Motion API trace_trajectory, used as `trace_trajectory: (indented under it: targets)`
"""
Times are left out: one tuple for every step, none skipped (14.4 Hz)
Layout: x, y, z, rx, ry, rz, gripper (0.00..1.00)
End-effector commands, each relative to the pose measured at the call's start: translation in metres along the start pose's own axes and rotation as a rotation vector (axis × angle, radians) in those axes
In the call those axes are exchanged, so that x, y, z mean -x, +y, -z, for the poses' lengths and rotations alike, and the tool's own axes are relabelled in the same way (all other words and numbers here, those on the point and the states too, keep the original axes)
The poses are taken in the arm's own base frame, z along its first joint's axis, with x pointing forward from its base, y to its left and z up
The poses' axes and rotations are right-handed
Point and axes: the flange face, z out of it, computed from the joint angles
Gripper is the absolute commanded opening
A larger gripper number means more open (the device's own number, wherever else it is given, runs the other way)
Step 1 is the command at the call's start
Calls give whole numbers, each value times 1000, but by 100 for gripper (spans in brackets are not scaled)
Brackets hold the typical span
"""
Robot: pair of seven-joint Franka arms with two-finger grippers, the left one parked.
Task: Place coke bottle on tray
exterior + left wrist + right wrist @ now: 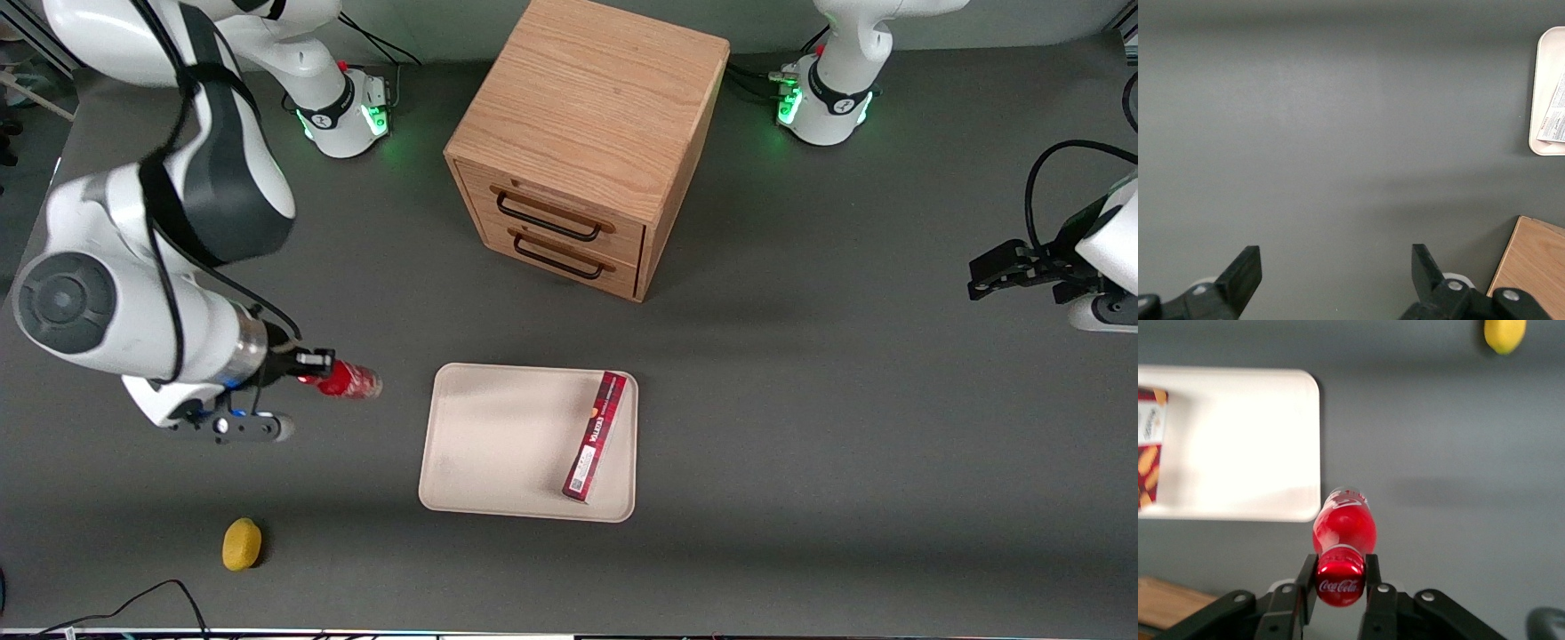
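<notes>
My right gripper (313, 364) is shut on the red cap of the small coke bottle (349, 380) and holds it above the grey table, beside the cream tray (498, 427) toward the working arm's end. In the right wrist view the two fingers (1306, 577) clamp the cap and the coke bottle (1344, 530) hangs over bare table just off the tray (1238, 440) rim. The bottle is not over the tray.
A long dark-red box (596, 436) lies on the tray. A wooden drawer cabinet (582, 142) stands farther from the front camera than the tray. A yellow lemon (242, 543) lies on the table nearer the front camera than the gripper.
</notes>
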Motion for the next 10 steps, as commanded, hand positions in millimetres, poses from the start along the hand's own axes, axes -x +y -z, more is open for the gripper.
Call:
trace_trajectory:
  targets:
    - [-21, -22, -20, -24, 49, -63, 0]
    - [-22, -39, -33, -20, 58, -54, 0]
    - [-26, -46, -44, -22, 67, -61, 0]
    - [-29, -50, -54, -25, 68, -72, 0]
    - [-31, -56, -66, -26, 64, -84, 0]
    - [-30, -70, -75, -31, 76, -81, 0]
    - [-32, -79, -85, -36, 89, -92, 0]
    - [-32, -91, -98, -38, 103, -96, 0]
    - [-34, -99, -107, -42, 117, -103, 0]
    - [-37, -101, -113, -49, 129, -111, 0]
